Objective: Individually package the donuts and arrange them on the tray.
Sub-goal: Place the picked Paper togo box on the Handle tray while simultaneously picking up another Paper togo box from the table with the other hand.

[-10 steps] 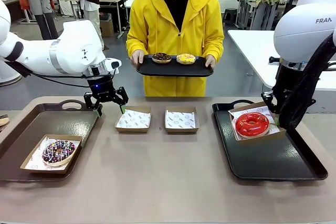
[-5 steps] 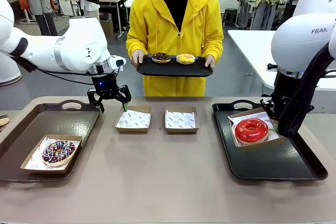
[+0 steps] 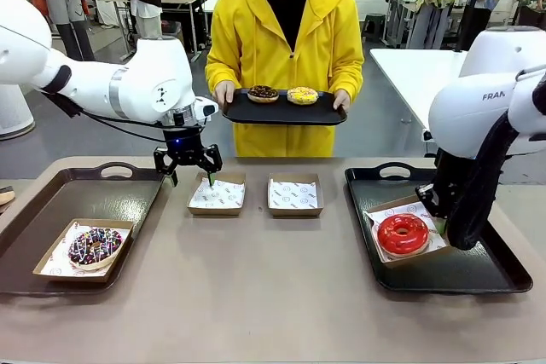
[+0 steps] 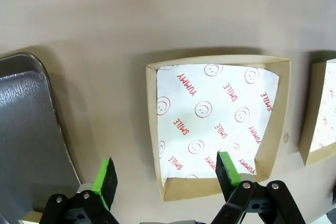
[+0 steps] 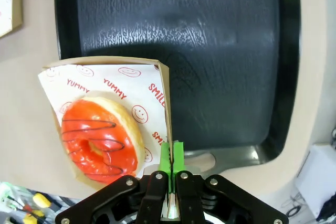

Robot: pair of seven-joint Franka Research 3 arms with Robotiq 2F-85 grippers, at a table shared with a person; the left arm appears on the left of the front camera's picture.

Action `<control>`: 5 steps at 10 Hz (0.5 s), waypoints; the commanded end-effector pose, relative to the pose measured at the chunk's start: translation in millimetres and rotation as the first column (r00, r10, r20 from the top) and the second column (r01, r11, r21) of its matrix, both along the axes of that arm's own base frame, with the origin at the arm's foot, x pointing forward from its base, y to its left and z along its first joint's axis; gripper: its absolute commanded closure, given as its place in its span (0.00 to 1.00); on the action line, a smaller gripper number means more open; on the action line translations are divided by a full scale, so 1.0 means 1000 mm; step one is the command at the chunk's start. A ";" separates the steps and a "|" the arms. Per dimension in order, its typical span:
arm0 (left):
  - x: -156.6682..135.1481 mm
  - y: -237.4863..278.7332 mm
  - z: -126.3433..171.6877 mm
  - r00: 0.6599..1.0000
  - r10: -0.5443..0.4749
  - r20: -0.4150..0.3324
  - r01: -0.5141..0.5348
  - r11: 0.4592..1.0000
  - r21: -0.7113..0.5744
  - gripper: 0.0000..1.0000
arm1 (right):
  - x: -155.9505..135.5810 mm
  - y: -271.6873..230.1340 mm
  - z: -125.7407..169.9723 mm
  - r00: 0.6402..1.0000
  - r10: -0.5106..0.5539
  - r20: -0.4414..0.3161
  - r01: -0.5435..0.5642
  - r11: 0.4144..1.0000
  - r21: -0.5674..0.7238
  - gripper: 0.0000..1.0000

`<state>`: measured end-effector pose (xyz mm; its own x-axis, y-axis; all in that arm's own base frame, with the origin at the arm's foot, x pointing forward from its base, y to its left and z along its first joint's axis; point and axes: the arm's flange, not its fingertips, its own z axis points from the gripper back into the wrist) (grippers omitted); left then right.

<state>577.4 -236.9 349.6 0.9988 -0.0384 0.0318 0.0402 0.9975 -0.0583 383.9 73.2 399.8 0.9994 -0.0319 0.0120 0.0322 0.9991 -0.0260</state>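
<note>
Red donut (image 5: 121, 137) lies in its box (image 5: 164, 103) just beside the right gripper (image 5: 171, 153), which pinches that box's wall; left gripper (image 4: 165, 174) hangs spread.

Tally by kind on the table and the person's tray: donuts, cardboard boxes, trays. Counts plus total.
Donuts: 4 (red, sprinkled chocolate, plain chocolate, yellow)
Cardboard boxes: 4 ()
Trays: 3 ()
Total: 11

Bright, even light from above. Soft shadows on table (image 3: 256, 313). White shine on black tray (image 5: 173, 30). All sharp.
</note>
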 end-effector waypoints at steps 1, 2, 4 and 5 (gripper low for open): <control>0.006 -0.001 -0.002 1.000 0.026 0.000 -0.026 0.999 0.037 0.02 | 0.005 -0.007 -0.012 0.998 0.056 0.028 -0.056 0.998 0.015 0.98; 0.007 0.000 -0.005 1.000 0.031 -0.003 -0.031 0.999 0.039 0.02 | 0.007 -0.009 -0.018 0.999 0.041 0.013 -0.041 0.999 0.012 0.98; 0.009 -0.001 -0.011 1.000 0.025 -0.008 -0.025 0.999 0.042 0.02 | 0.008 -0.013 -0.028 1.000 0.023 -0.016 -0.022 1.000 0.015 0.98; 0.010 -0.001 -0.013 1.000 0.023 -0.010 -0.022 0.999 0.048 0.02 | 0.008 -0.013 -0.030 1.000 0.014 -0.024 -0.014 1.000 0.009 0.98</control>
